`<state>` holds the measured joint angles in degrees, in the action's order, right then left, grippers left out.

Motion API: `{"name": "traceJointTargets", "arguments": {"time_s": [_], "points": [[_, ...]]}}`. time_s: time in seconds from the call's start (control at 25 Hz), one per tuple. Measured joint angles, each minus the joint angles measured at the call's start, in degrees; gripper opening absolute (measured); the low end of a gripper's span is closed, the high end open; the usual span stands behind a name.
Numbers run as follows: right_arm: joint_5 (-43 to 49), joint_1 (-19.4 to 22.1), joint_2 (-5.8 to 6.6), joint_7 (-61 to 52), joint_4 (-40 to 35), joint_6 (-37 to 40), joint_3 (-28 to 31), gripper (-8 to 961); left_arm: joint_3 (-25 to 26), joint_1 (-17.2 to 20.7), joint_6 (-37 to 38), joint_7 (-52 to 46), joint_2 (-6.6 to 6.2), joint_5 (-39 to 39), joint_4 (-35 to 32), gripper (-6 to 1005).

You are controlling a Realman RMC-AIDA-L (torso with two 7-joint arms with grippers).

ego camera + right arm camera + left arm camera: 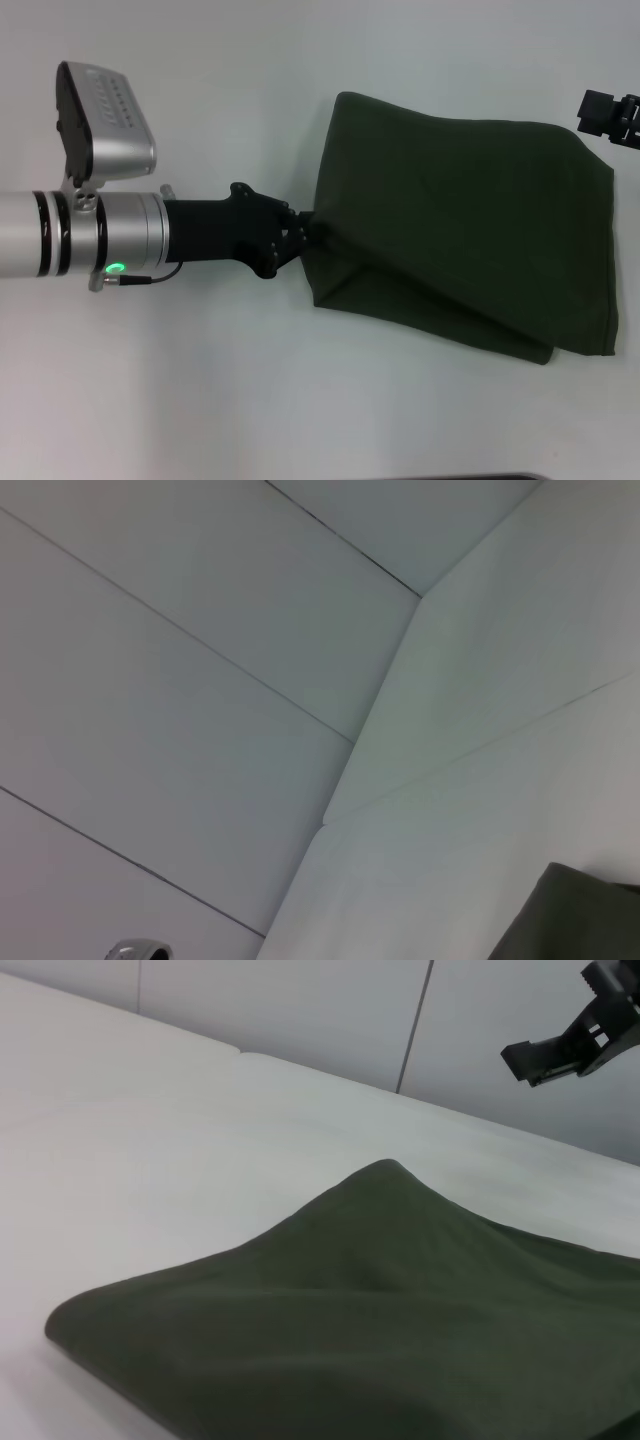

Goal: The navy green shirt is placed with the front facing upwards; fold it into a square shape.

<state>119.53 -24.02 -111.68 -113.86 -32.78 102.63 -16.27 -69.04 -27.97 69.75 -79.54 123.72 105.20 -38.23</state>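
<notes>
Head view shows the navy green shirt [460, 225] lying on the white bench [200, 400], already doubled into a rough, slightly skewed rectangle on the robot's right half of the surface, with no lettering showing on top. It is soft, light cloth that will sag and drag rather than hold a line, so any lifted edge should droop between grip points; layers may also slide over one another. My judgement is that the best hold is at a corner or along a folded edge, pinching all layers together so none is left behind.

The left gripper [298, 232] reaches in from the left and meets the shirt at the middle of its near-left edge, where the cloth gathers to a point at the fingertips (this looks like a pinch on the fabric, jaws closed down on it). The left wrist view shows the cloth rising in a small peak. The right gripper [612, 112] hangs well clear at the far right, above the bench, its fingers apart and holding nothing.
</notes>
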Motion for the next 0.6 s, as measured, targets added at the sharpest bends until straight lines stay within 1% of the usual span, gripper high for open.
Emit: {"name": "traceJointTargets", "arguments": {"time_s": [0.28,0.36,0.6], "points": [[0.0,-0.1,-0.01,-0.2,0.0,-0.2,0.0,748,0.4,-1.3,-1.0,-0.6,-0.16,0.0,0.0,82],[0.0,-0.1,0.00,-0.2,0.0,-0.3,0.0,748,1.3,-1.9,-1.6,-1.0,-0.22,0.0,0.1,82],[0.0,-0.1,-0.01,-0.2,0.0,-0.3,0.0,748,3.2,-2.0,-1.9,-1.3,-0.24,0.0,0.0,81]]}}
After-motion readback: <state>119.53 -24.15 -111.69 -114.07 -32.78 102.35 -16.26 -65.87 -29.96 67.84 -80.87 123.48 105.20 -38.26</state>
